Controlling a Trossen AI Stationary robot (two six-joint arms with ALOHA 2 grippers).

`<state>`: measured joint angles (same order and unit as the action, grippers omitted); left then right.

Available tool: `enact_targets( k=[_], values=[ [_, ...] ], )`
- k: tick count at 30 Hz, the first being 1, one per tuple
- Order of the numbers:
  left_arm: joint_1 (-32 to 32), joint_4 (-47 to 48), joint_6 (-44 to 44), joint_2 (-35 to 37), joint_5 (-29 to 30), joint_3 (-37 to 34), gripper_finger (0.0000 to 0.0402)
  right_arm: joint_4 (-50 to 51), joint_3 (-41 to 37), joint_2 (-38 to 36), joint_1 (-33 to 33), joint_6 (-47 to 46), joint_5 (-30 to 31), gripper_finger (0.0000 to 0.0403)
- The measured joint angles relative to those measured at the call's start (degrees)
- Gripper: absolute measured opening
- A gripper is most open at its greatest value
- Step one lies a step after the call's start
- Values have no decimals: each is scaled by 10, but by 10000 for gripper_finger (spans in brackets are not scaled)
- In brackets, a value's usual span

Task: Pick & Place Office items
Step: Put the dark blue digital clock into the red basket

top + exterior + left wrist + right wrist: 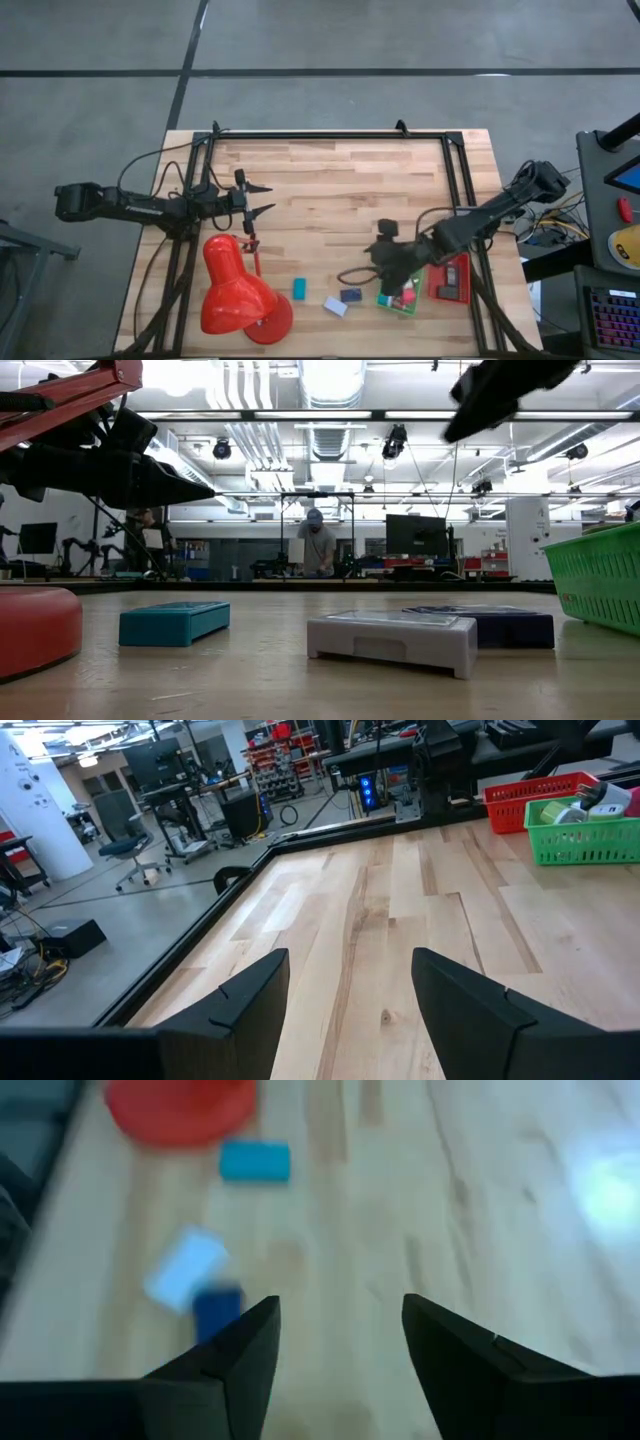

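Observation:
Three office items lie flat on the wood near the front edge: a teal block (pixel 298 288) (pixel 175 622), a white block (pixel 335 307) (pixel 392 640) and a dark blue block (pixel 351 295) (pixel 500 625). The right wrist view shows all three ahead of the fingers: teal block (pixel 255 1160), white block (pixel 187 1270), dark blue block (pixel 217 1310). My right gripper (pixel 378 268) (pixel 340 1305) hangs open above the table beside the green tray (pixel 398 300), pointing slantwise down toward the blocks, nothing between its fingers. My left gripper (pixel 262 198) (pixel 350 960) waits open at the table's left, above bare wood.
A big red desk lamp (pixel 238 290) stands at the front left, its base (pixel 35 625) close to the teal block. The green tray (pixel 600 585) (pixel 585 840) holds several small items; a red tray (pixel 450 278) (pixel 530 800) sits to its right. Black frame rails line the table edges.

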<state>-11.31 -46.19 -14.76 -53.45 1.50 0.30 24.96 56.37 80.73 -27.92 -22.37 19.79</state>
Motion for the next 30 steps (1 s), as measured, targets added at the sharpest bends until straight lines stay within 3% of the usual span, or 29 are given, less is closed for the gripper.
enact_targets(
  k=[5, 10, 21, 30],
  values=[
    [0, 0, 0, 0, 0, 0, 218, -209, -88, 6, 15, -25, -61, 233],
    [0, 0, 0, 0, 0, 0, 218, -331, -138, 42, 0, -24, -65, 242],
    [0, 2, 0, 0, 0, 0, 218, -330, -92, 160, -4, -22, -83, 242],
    [0, 4, 0, 0, 0, 0, 218, -175, 10, 229, -24, -30, -98, 242]
  ],
)
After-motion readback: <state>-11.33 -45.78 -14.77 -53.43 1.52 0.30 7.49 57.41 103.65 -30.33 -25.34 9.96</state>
